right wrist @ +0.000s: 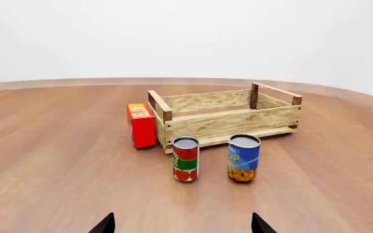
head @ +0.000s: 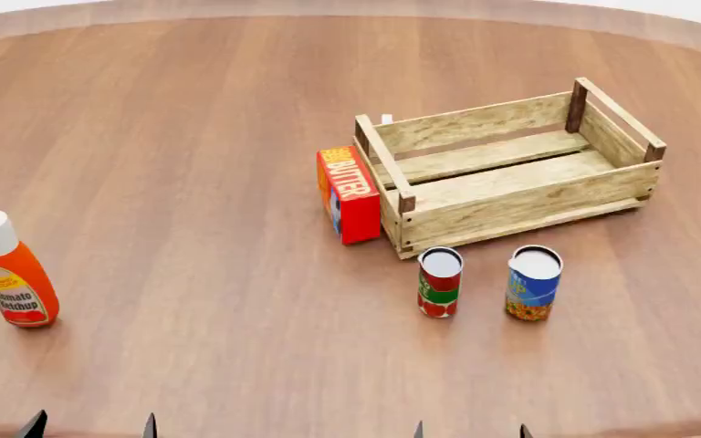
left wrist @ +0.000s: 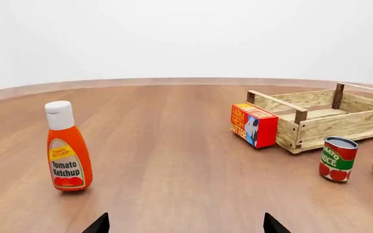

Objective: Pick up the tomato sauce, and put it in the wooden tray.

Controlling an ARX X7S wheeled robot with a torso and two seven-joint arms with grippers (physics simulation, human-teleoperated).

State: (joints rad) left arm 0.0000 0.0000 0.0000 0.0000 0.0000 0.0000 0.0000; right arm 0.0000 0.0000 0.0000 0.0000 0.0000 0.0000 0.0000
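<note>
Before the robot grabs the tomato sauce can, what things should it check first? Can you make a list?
1. Tomato sauce upright on the table: ok.
2. Right gripper jaws open and empty: ok.
3. Can straight ahead of the right gripper, nothing between them: ok.
4. Blue-and-yellow can apart from the tomato sauce, gap showing: ok, but it is close.
5. Wooden tray has nothing lying in it: ok.
6. Left gripper open, off by the ketchup bottle, out of the way: ok.
</note>
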